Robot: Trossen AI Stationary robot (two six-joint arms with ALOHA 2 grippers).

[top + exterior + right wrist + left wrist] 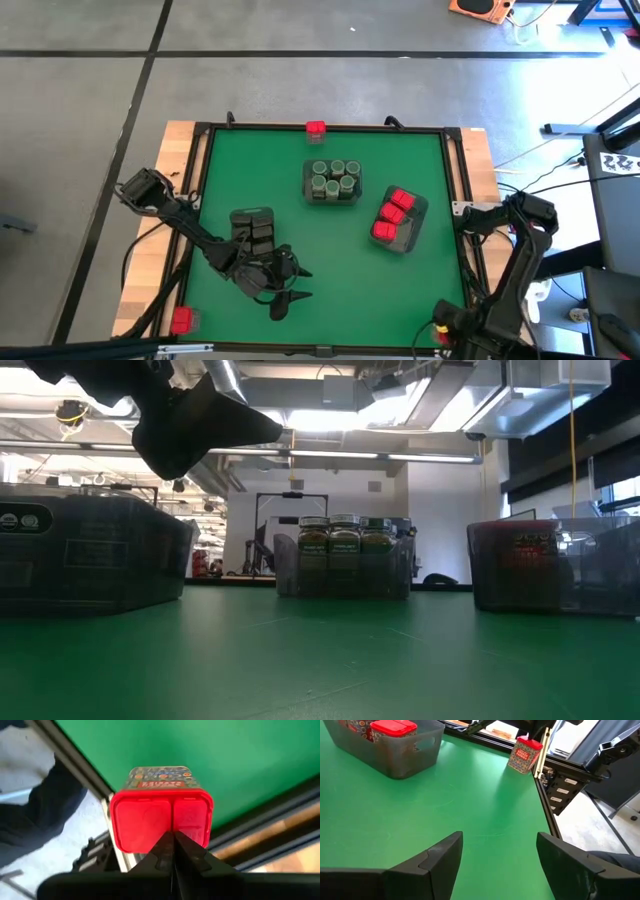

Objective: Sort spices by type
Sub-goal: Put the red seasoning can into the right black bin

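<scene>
The left end effector (285, 297) is hovering at the lower centre of the green counter (400, 290), fingers apart and holding nothing. Behind it are sitting the tray of dark tins (254, 228), the tray of jars (333, 182) and the tray of red boxes (398, 218). The right end effector (172, 842), fingers together, is touching a red box (161, 817) at the lower right edge.

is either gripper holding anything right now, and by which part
Nothing is held. The left gripper is open over bare mat. The right gripper is shut, empty, just above a red box.
</scene>
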